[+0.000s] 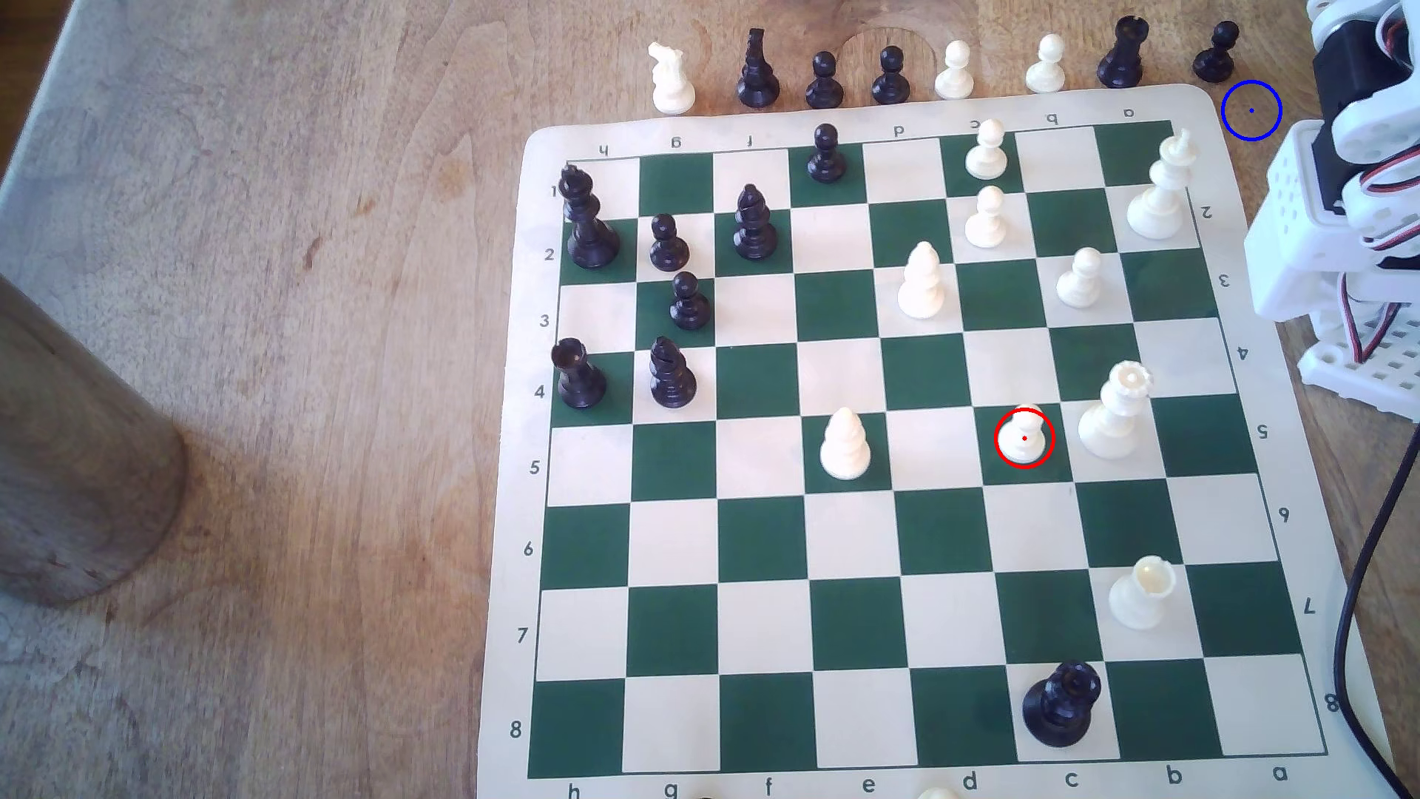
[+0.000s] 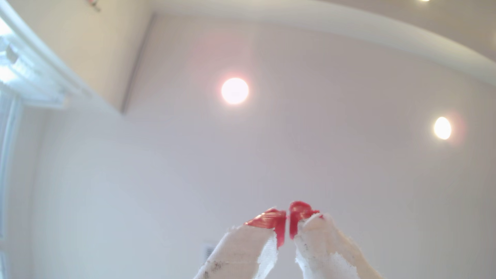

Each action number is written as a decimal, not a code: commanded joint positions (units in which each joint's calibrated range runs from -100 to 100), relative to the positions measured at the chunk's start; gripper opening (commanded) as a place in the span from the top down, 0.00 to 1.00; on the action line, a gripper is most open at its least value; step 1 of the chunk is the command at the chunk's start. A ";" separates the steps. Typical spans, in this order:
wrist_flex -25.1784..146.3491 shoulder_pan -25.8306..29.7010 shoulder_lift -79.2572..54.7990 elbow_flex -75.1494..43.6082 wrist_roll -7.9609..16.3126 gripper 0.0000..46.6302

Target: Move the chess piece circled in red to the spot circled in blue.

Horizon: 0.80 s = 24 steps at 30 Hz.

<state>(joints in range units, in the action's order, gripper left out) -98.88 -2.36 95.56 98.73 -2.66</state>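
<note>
We hold our red-tipped, tape-wrapped gripper (image 2: 287, 225) pressed together, empty and aimed at the ceiling, so the small red-ringed cream-white plastic pawn (image 1: 1024, 436) waits untouched, well apart from the blue-ringed bare wood spot (image 1: 1251, 111).

The board (image 1: 907, 492) is chequered dark green and cream with a cream border. The ringed pawn (image 1: 1024, 438) is cream-white inside a red ring; the spot (image 1: 1251, 111) is blue-ringed on light-brown desk (image 1: 307, 384). The jaws are white with red tips (image 2: 279, 222).
</note>
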 commanded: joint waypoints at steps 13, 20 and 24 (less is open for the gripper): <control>66.94 -0.42 0.20 -26.02 0.20 1.00; 104.78 -5.42 0.20 -40.98 0.24 1.00; 119.36 -8.00 0.20 -44.88 0.24 1.00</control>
<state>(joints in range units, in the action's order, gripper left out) 3.51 -7.74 95.48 61.50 -2.56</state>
